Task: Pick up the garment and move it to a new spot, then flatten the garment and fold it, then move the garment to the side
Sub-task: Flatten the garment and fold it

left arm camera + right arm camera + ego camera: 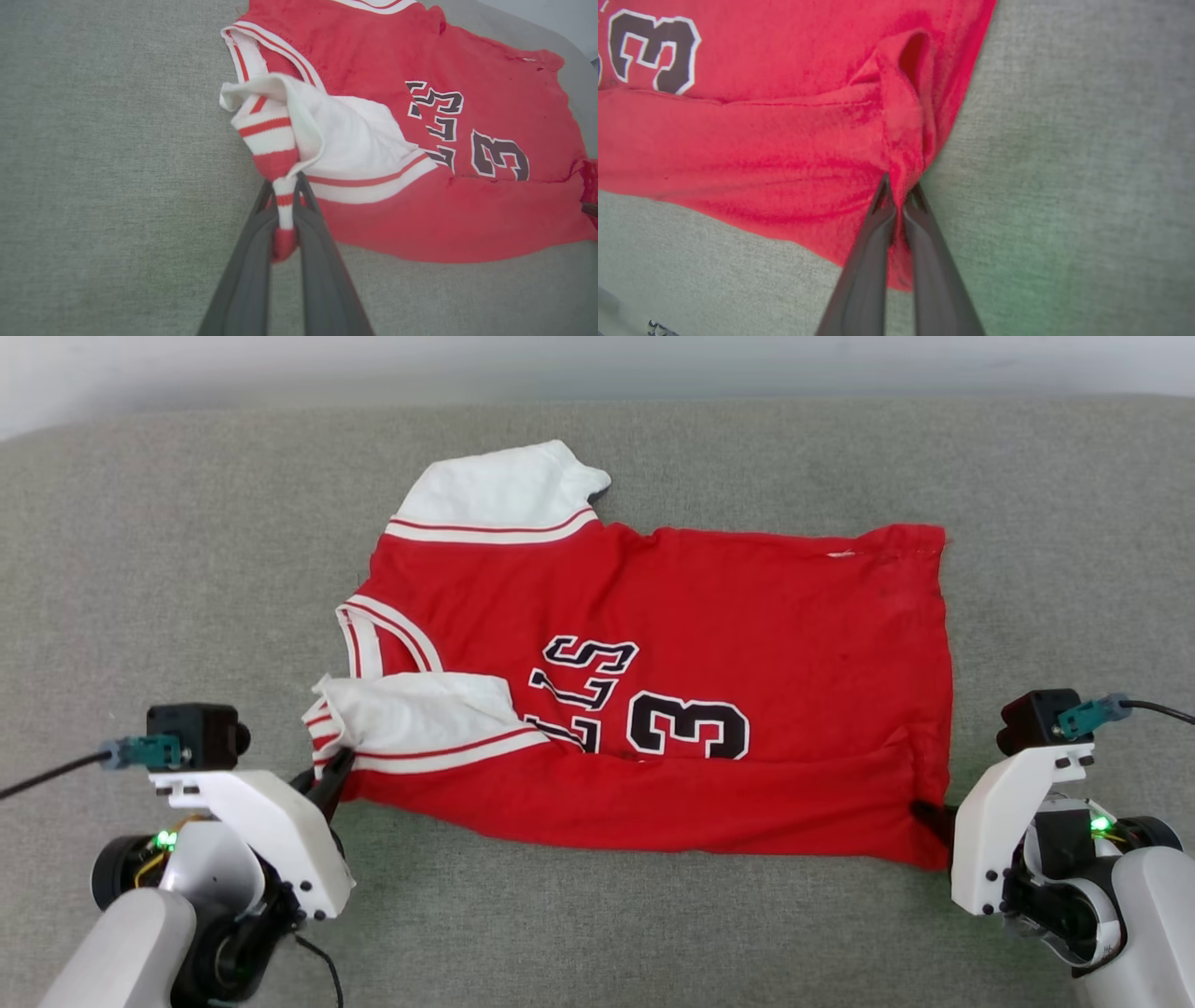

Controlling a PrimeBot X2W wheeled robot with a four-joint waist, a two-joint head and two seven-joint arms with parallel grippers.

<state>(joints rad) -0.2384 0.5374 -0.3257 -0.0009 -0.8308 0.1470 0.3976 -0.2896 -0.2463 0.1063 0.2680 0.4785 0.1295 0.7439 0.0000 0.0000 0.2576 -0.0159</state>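
While both claws grip the cloth, the geometry is what counts. The garment [709, 644] lies flat on the grey surface [140, 569], long axis running left to right, neck at the left and hem at the right, with one claw at each end of its near edge.

Left claw [334, 775] pinches the striped trim of the near-left sleeve, a roll of red-and-white ribbing squeezed between its fingers. Right claw [929, 817] is pressed together on a bunched tuck of red fabric at the near-right hem corner.

So the whole body of the garment stretches away from both claws toward the far side, and the near edge is strung between them. By my read, that sets up a two-armed lift, or a fold of the near edge toward the far one. The arms would have to travel together or the cloth skews.

As for looks, it's a bright red jersey with white sleeve panels and a dark outlined 3 and lettering on the chest. A long crease runs along the near strip, the near sleeve is rumpled and the far sleeve flat.
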